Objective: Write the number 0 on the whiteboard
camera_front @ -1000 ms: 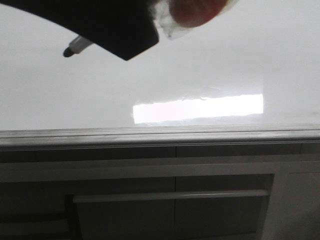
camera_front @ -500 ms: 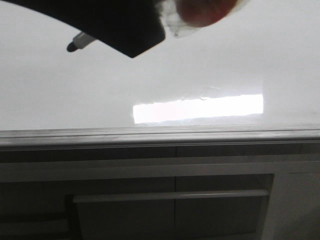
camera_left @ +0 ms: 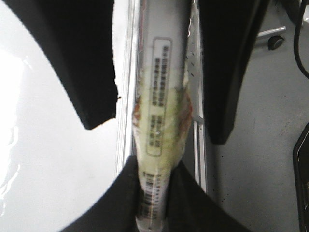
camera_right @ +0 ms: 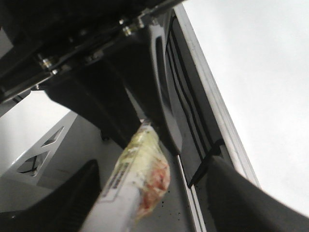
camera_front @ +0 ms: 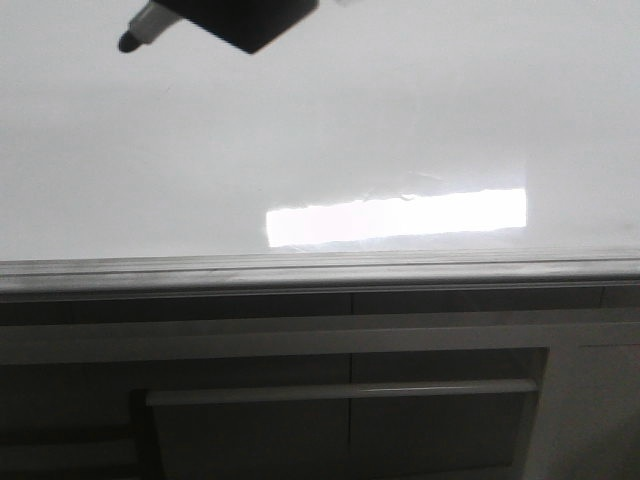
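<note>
The whiteboard (camera_front: 400, 120) fills the upper front view as a glossy white sheet with a grey edge rail (camera_front: 320, 268). The number 0 is out of view. A white marker (camera_left: 157, 140), wrapped in yellowish tape, runs between both grippers. My left gripper (camera_left: 155, 166) is shut on its barcode end. My right gripper (camera_right: 152, 164) stands open, its fingers wide on either side of the barrel (camera_right: 120, 193) without touching it. In the front view a black finger (camera_front: 245, 22) at the top edge carries the marker, and its dark tip (camera_front: 128, 43) hangs just off the board.
A bright rectangular glare patch (camera_front: 395, 217) lies on the board. Below the rail is a dark grey cabinet (camera_front: 250, 340) with a bar handle (camera_front: 340, 391). Grey floor and rails (camera_left: 251, 159) show beside the board's edge.
The black finger and marker tip have moved toward the top of the front view. The reddish taped part seen there before has left the frame.
</note>
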Motion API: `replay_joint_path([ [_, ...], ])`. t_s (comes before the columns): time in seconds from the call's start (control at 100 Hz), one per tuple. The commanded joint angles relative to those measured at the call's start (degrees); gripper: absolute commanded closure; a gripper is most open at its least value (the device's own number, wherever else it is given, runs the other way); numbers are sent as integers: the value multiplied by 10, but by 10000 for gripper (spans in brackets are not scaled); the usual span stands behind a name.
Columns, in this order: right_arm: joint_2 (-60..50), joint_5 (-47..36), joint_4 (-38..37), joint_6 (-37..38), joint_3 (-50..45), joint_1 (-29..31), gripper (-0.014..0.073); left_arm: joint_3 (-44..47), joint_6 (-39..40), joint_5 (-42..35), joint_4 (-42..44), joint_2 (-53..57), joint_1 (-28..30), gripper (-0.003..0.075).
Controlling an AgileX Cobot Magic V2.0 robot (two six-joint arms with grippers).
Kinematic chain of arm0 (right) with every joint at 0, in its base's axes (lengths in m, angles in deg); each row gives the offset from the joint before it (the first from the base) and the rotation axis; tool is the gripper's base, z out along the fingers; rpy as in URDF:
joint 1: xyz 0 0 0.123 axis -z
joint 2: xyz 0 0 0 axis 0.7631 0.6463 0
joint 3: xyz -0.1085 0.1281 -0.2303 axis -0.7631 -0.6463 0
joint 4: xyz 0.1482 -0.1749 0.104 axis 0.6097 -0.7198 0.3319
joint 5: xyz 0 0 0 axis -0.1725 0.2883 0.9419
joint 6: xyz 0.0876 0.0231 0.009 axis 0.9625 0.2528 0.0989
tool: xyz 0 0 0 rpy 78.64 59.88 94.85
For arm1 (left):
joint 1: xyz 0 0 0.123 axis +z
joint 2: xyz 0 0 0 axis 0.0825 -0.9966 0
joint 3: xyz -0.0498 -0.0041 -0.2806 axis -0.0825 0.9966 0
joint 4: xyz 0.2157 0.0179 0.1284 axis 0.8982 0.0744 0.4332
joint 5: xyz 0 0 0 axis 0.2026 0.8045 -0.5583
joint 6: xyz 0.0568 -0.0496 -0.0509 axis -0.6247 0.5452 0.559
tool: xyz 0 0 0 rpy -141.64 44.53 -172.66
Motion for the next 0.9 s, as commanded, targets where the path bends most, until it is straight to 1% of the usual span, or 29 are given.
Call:
replay_joint_path([
  [0.0, -4, -26, 18, -4, 16, 0, 181, -18, 1, -37, 6, 13, -5, 739],
  [0.06, -4, -27, 19, -4, 16, 0, 186, -18, 1, -38, 6, 13, -5, 739],
  [0.11, -4, -27, 21, -4, 16, 0, 211, -18, 1, -38, 6, 13, -5, 739],
  [0.16, -4, -27, 25, -4, 16, 0, 253, -18, 1, -38, 6, 13, -5, 739],
  [0.25, -4, -27, 37, -4, 16, 0, 354, -18, 1, -38, 6, 13, -5, 739],
  [0.35, -4, -27, 49, -4, 16, 0, 440, -18, 1, -38, 6, 13, -5, 739],
  [0.45, -4, -27, 51, -4, 16, 0, 503, -18, 1, -38, 6, 13, -5, 740],
  [0.48, -4, -27, 53, -4, 16, 0, 509, -18, 1, -37, 6, 13, -5, 739],
  [0.58, -4, -27, 52, -4, 16, 0, 494, -18, 1, -37, 6, 13, -5, 739],
  [0.65, -4, -27, 55, -4, 16, 0, 468, -18, 1, -37, 6, 13, -5, 739],
  [0.72, -4, -27, 63, -4, 16, 0, 412, -18, 1, -37, 6, 13, -5, 739],
  [0.8, -4, -27, 75, -4, 16, 0, 305, -18, 1, -37, 6, 13, -5, 739],
  [0.86, -4, -27, 85, -4, 16, 0, 260, -18, 1, -37, 6, 13, -5, 739],
  [0.89, -4, -27, 88, -4, 16, 0, 253, -18, 1, -37, 6, 13, -5, 739],
])
